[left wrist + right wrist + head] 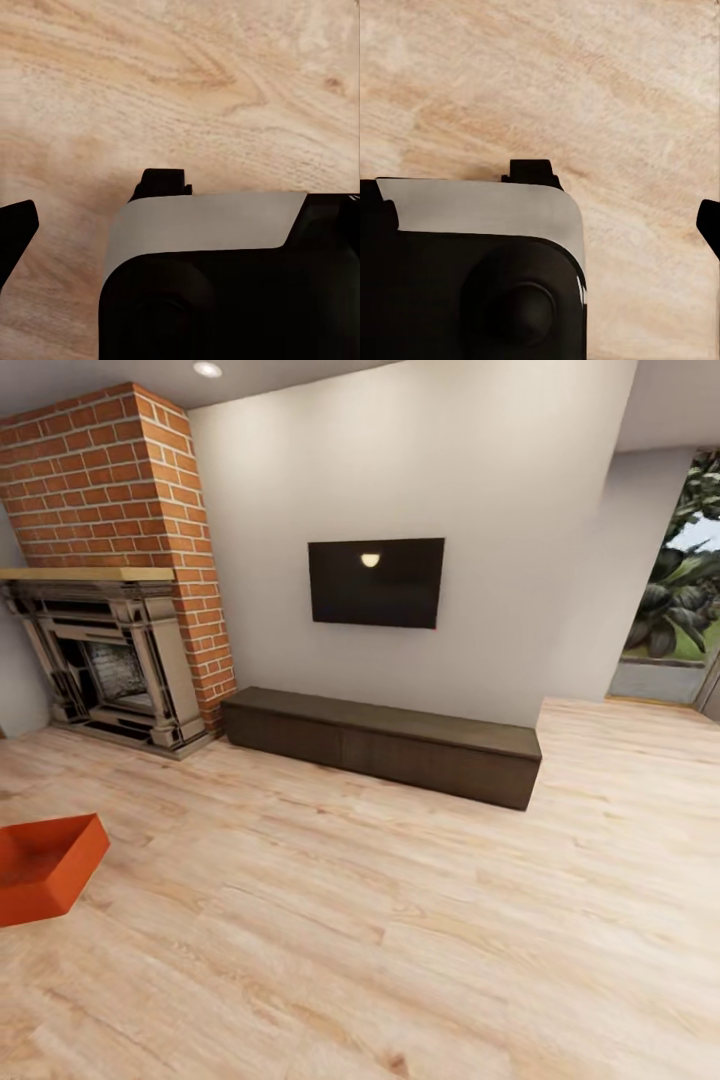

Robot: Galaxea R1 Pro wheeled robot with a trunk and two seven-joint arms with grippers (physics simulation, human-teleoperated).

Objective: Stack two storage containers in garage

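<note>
Lying on the light wood-plank floor [400,920] at about eight o'clock in the head view, one red-orange storage container [45,865] is seen with its open top upward and one corner turned toward the middle of the room; its far side is cut off by the picture's edge. The living room is shown around it. A brick chimney [120,480] with a dark fireplace [110,670] beneath a pale wooden mantel [85,573] is set at ten o'clock. A black screen [376,582] is mounted on the grey-white wall [450,460] at twelve o'clock, and a low dark cabinet [385,742] is placed on the floor under it, just beside the chimney's base. A glazed opening with green plants [685,570] behind it is seen at two o'clock. A round ceiling light [208,369] is seen at eleven o'clock.

In the left wrist view the left gripper [91,214] is seen over bare wood planks [187,90]; its two dark fingers are spread well apart and nothing is held between them. In the right wrist view the right gripper [622,202] is likewise parted wide over planks [547,82], with nothing between its fingers. A grey and black part of the robot [217,277] is seen in front of each wrist camera.
</note>
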